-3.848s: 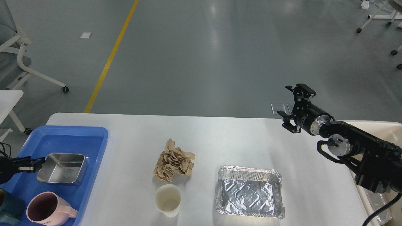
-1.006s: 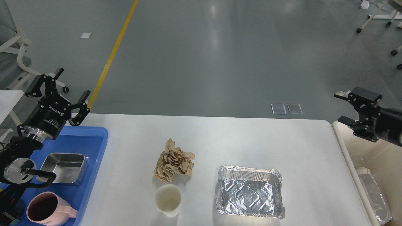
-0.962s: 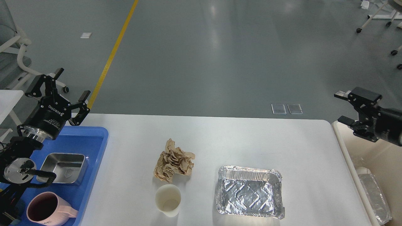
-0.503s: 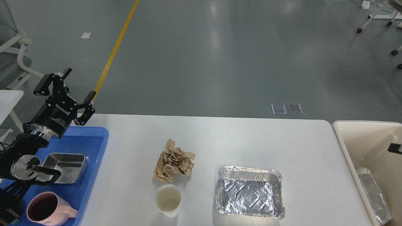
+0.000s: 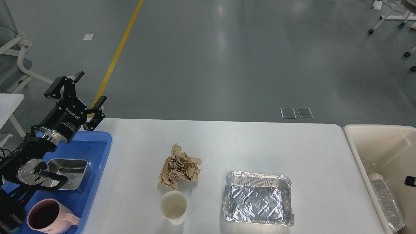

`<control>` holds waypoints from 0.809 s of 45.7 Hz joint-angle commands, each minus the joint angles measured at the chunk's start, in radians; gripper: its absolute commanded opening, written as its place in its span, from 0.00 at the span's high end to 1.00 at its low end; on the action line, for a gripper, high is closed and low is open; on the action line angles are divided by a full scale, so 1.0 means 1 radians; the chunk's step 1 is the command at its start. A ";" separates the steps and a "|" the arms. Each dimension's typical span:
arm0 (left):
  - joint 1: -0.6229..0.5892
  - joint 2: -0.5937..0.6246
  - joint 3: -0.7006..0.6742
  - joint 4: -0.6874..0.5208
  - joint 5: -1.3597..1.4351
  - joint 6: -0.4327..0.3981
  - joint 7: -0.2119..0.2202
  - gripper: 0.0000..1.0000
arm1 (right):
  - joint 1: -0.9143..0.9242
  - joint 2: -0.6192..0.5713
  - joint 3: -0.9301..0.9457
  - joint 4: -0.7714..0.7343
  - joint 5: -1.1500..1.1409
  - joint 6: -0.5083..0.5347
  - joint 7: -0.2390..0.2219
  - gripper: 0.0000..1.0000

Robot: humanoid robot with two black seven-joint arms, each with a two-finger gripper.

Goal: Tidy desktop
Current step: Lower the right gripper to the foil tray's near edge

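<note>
Head view

Counter (image 5: 247, 143): the white desktop is seen filling the near half of the scene, and three loose items are carried on it.

Left claw (image 5: 85, 95): it is held raised above the far left corner of the counter, over the far edge of the blue tray (image 5: 97, 152); its fingers are spread wide and nothing is pinched between them.

Right claw: nearly all of it is out of sight; only a small dark piece (image 5: 410, 180) is seen at the right edge above the cream bin (image 5: 373, 133), so its state cannot be told.

Crumpled brown paper (image 5: 179, 167): it is found near the middle of the counter, just beyond the paper cup (image 5: 173, 207).

Foil tray (image 5: 258, 202): it is set at the near edge, right of the cup and apart from it.

Blue tray contents: a steel box (image 5: 70, 167) and a pink mug (image 5: 48, 217) are held in it.

Risk, cup: the upright cup could be knocked over if the paper were approached from the near side, since the two lie close together.

Risk, foil: the thin foil wall could be crushed or bent by a hard pinch, it is judged.

Risk, paper: only a loose fold might be caught, and the wad dropped short of the bin.
</note>
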 commanded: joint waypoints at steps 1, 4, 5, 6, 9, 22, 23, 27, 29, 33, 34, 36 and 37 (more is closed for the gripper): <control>0.001 0.029 -0.001 0.000 0.001 -0.004 -0.002 0.03 | -0.015 0.094 -0.027 -0.013 -0.006 -0.044 -0.034 0.00; 0.001 0.047 -0.003 0.000 0.001 -0.005 -0.002 0.03 | -0.031 0.151 -0.036 -0.030 -0.023 -0.059 -0.039 0.00; 0.001 0.050 -0.004 0.000 0.001 -0.005 -0.002 0.03 | -0.038 0.167 -0.037 -0.039 -0.031 -0.064 -0.039 0.00; 0.001 0.055 -0.006 0.000 0.001 -0.005 -0.002 0.03 | -0.044 0.184 -0.037 -0.049 -0.038 -0.067 -0.042 0.00; 0.001 0.067 -0.011 -0.002 0.001 -0.005 -0.002 0.03 | -0.058 0.232 -0.037 -0.078 -0.058 -0.075 -0.051 0.00; 0.002 0.096 -0.021 -0.002 0.001 -0.011 -0.008 0.03 | -0.079 0.494 -0.039 -0.256 -0.063 -0.078 -0.053 0.00; 0.002 0.096 -0.021 -0.002 0.001 -0.011 -0.008 0.03 | -0.082 0.510 -0.039 -0.266 -0.063 -0.078 -0.053 0.00; 0.004 0.101 -0.021 -0.002 0.001 -0.011 -0.011 0.03 | -0.082 0.560 -0.039 -0.299 -0.061 -0.078 -0.051 0.00; 0.004 0.101 -0.021 -0.002 0.001 -0.013 -0.012 0.03 | -0.084 0.582 -0.039 -0.309 -0.061 -0.078 -0.051 0.00; 0.004 0.107 -0.021 -0.002 0.001 -0.017 -0.014 0.03 | -0.087 0.619 -0.039 -0.332 -0.063 -0.078 -0.051 0.00; 0.002 0.107 -0.021 0.000 0.001 -0.017 -0.014 0.03 | -0.088 0.628 -0.039 -0.337 -0.061 -0.078 -0.051 0.00; 0.002 0.107 -0.021 0.000 0.001 -0.017 -0.014 0.03 | -0.088 0.649 -0.039 -0.343 -0.061 -0.078 -0.051 0.00; 0.002 0.107 -0.021 0.000 0.003 -0.019 -0.014 0.03 | -0.088 0.661 -0.041 -0.346 -0.063 -0.076 -0.051 0.00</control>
